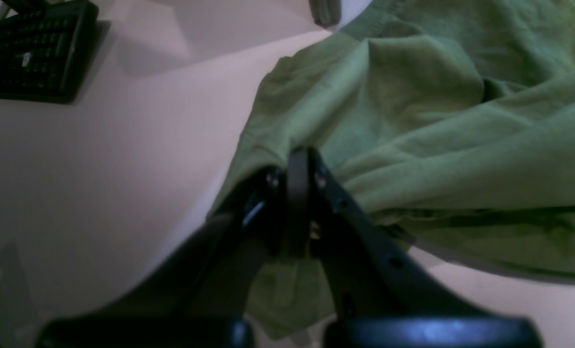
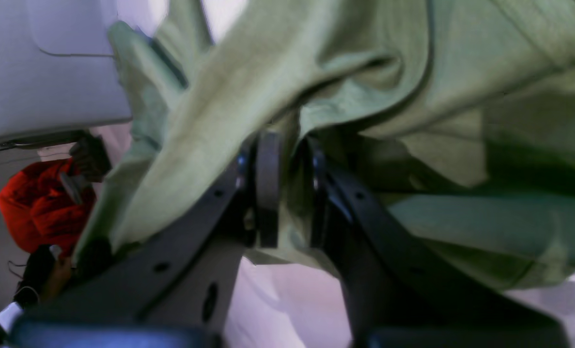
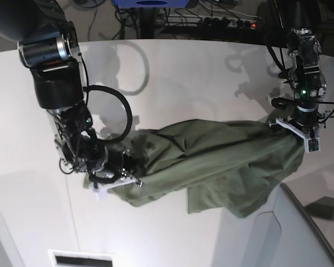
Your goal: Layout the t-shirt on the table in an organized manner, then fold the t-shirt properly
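Observation:
The olive-green t-shirt (image 3: 222, 161) hangs crumpled and stretched between my two grippers, sagging onto the white table (image 3: 172, 78). In the base view my left gripper (image 3: 298, 137) holds one end at the right. My right gripper (image 3: 128, 177) is closing on the other end at the lower left. The left wrist view shows the left gripper (image 1: 298, 162) shut on a bunched edge of the t-shirt (image 1: 437, 111). In the right wrist view, the right gripper (image 2: 291, 193) is closing its jaws on a thick fold of the t-shirt (image 2: 277, 77).
A black keyboard (image 1: 31, 48) lies on the table to the upper left of the left wrist view. A person in red (image 2: 40, 212) is beyond the table. Cables and a power strip (image 3: 228, 22) run past the curved far edge. A grey panel (image 3: 300, 233) stands at the lower right.

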{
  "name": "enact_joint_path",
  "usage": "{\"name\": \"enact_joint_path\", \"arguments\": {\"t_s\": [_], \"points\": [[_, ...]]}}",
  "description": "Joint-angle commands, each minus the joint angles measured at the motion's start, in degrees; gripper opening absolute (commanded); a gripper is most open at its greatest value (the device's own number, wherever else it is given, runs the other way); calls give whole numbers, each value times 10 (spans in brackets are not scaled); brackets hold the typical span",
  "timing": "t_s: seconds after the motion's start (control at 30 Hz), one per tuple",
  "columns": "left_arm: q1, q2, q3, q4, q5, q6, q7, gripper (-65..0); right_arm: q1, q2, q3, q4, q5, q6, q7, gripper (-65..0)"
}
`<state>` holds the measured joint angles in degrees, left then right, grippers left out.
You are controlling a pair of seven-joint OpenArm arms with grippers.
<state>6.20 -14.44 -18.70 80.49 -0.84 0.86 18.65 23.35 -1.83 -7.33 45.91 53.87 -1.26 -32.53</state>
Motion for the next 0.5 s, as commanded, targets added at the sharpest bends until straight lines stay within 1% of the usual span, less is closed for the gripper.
{"name": "enact_joint_path", "arguments": {"t_s": [0.0, 0.03, 0.07, 0.1, 0.17, 0.3, 0.37, 0.47], "points": [[-7, -8, -4, 9, 3, 5, -14, -650, 23, -2, 2, -2, 9, 6, 6, -581], [-7, -8, -4, 9, 3, 5, -14, -650, 24, -2, 2, -10, 9, 6, 6, -591], [-7, -8, -4, 9, 3, 5, -14, -650, 26, -2, 2, -16, 9, 6, 8, -629], [-7, -8, -4, 9, 3, 5, -14, -650, 27, -2, 2, -21, 9, 6, 15, -650], [-7, -8, -4, 9, 3, 5, -14, -650, 27, -2, -3, -21, 9, 6, 25, -647], [-7, -8, -4, 10, 3, 5, -14, -650, 25, 5, -5, 5, 9, 6, 24, -650], [-6, -8, -4, 14, 3, 4, -14, -650, 16, 15, -5, 39, 9, 6, 8, -650], [-2, -8, -4, 38, 2, 4, -13, -650, -6, 27, -3, 126, 9, 6, -41, -650]]}}
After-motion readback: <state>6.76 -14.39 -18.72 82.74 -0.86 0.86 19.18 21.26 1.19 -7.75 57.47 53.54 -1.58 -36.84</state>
